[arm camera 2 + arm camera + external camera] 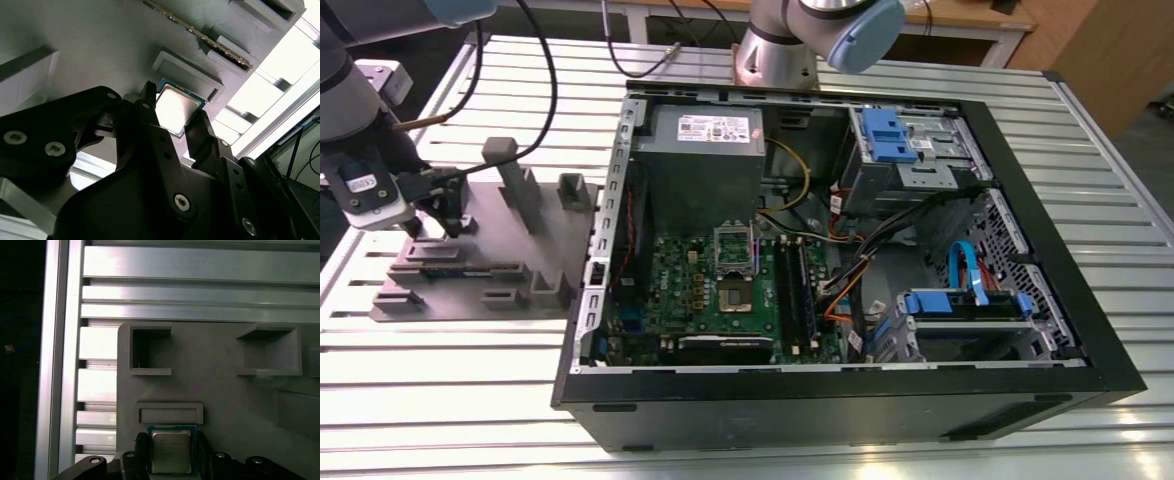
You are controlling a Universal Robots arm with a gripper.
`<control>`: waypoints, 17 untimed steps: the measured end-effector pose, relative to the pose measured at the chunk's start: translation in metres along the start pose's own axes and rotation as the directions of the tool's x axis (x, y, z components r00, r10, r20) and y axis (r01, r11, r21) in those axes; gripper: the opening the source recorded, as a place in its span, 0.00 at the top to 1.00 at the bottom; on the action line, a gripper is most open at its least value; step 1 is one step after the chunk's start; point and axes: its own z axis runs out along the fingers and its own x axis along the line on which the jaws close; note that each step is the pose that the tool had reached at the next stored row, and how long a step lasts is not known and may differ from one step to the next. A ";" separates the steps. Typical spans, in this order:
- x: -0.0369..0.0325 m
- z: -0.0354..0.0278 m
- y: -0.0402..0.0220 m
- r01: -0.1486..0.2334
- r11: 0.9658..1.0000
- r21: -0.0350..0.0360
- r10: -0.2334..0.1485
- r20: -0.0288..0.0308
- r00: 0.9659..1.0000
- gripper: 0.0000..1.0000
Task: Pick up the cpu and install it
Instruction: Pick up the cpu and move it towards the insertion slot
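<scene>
Grey fixture (pixel 220 390) seats the cpu (pixel 171 452) between fingers (pixel 143 450) of the hand (pixel 171 438), apparently clamped on it.

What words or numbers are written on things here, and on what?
White label on the grey box: print too small to read.
Top of the cpu: lines of print, too blurred to read.

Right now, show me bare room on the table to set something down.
Bare table slats lie between the grey fixture and the table's camera-side edge, and at the exterior view's right of the computer case. Crowded: the fixture around the gripper and cpu.
</scene>
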 end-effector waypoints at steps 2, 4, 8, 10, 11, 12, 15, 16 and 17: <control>0.0000 -0.0002 0.0000 0.000 1.000 0.000 0.000 0.000 1.000 0.53; 0.0000 -0.0003 0.0000 0.000 1.000 0.000 0.000 0.000 1.000 0.53; 0.0001 -0.0014 0.0000 0.000 1.000 0.000 0.000 0.000 1.000 0.53; 0.0001 -0.0025 0.0001 0.000 1.000 0.000 0.000 0.000 1.000 0.53; 0.0000 -0.0031 0.0001 0.000 1.000 0.000 0.000 0.000 1.000 0.53; 0.0000 -0.0036 0.0002 0.000 1.000 0.000 0.000 0.000 1.000 0.53; 0.0001 -0.0040 0.0002 0.000 1.000 0.000 0.000 0.000 1.000 0.53; 0.0000 -0.0041 0.0002 0.000 1.000 0.000 0.000 0.000 1.000 0.53; 0.0001 -0.0041 0.0002 0.000 1.000 0.000 0.000 0.000 1.000 0.53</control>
